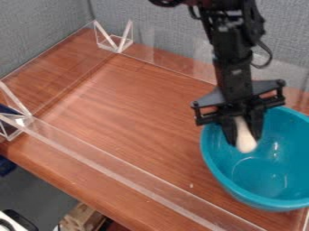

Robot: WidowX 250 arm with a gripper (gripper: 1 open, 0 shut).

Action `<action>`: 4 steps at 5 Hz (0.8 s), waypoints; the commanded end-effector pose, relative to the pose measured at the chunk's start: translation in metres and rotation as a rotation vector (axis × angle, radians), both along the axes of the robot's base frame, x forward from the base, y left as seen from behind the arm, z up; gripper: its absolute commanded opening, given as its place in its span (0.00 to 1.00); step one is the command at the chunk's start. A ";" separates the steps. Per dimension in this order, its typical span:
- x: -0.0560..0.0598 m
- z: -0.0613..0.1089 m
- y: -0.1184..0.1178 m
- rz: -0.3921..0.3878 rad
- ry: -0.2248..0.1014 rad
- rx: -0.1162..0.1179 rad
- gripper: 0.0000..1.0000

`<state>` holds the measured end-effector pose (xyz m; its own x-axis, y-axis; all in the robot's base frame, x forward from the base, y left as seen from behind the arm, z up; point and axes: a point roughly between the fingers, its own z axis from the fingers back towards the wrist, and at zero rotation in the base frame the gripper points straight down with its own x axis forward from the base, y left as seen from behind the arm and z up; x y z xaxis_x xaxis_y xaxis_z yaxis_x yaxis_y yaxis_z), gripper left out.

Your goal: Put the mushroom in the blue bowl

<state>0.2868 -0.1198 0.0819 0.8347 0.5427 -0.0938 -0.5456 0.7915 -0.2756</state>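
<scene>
Mushroom [245,136] hangs stem-down over the inside of the bowl [223,180], pinched between the nearly closed fingertips of the pincer [240,124], presumably held upright there so that, once let go, it drops within the rim and not outside

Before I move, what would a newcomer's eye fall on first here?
Probably the big glossy blue bowl at the right of the view, bright against the brown table. Next, the black end effector reaching down over it from above, shut on the small pale mushroom, which hangs over the bowl's inside.
</scene>
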 end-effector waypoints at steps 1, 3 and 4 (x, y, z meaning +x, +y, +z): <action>0.009 0.016 -0.001 -0.004 -0.058 -0.013 0.00; 0.015 0.017 0.001 -0.014 -0.082 -0.009 0.00; 0.020 0.012 -0.001 -0.022 -0.088 -0.004 0.00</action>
